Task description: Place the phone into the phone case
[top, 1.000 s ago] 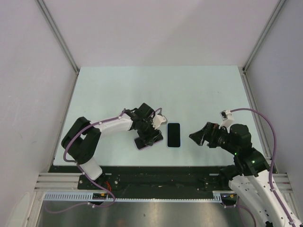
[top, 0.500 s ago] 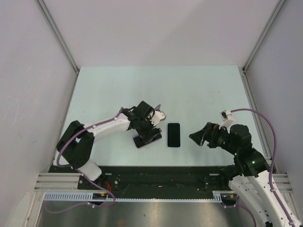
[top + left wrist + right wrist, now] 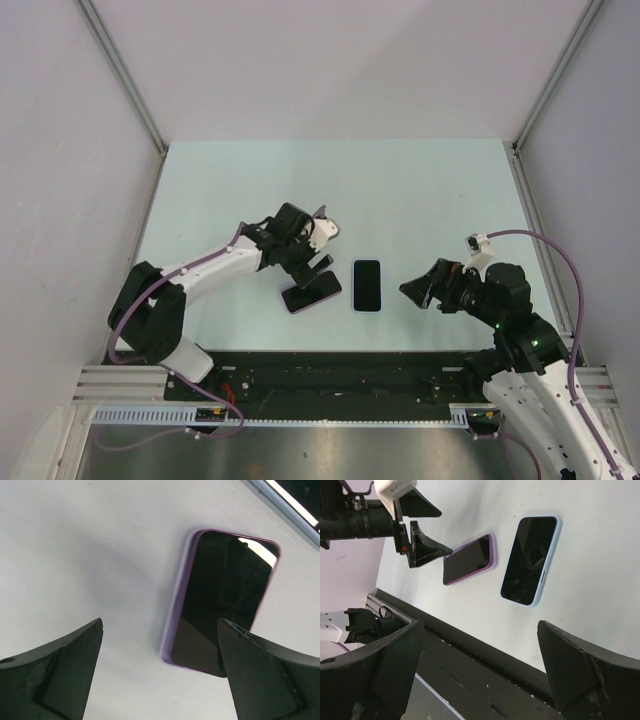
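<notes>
Purple soft-rimmed phone case (image 3: 175, 607) lies flat on pale table (image 3: 300, 190), black glossy phone (image 3: 222, 595) seated inside. Left gripper (image 3: 160, 624) spread wide, clear of it; right gripper (image 3: 480, 625) spread, empty.

Top cam: overhead, behind bases (image 3: 185, 355), whole table (image 3: 330, 180). L wrist cam: close above purple phone (image 3: 220, 600), framed by own fingers (image 3: 55, 675). R wrist cam: farther, oblique; all share that phone.
</notes>
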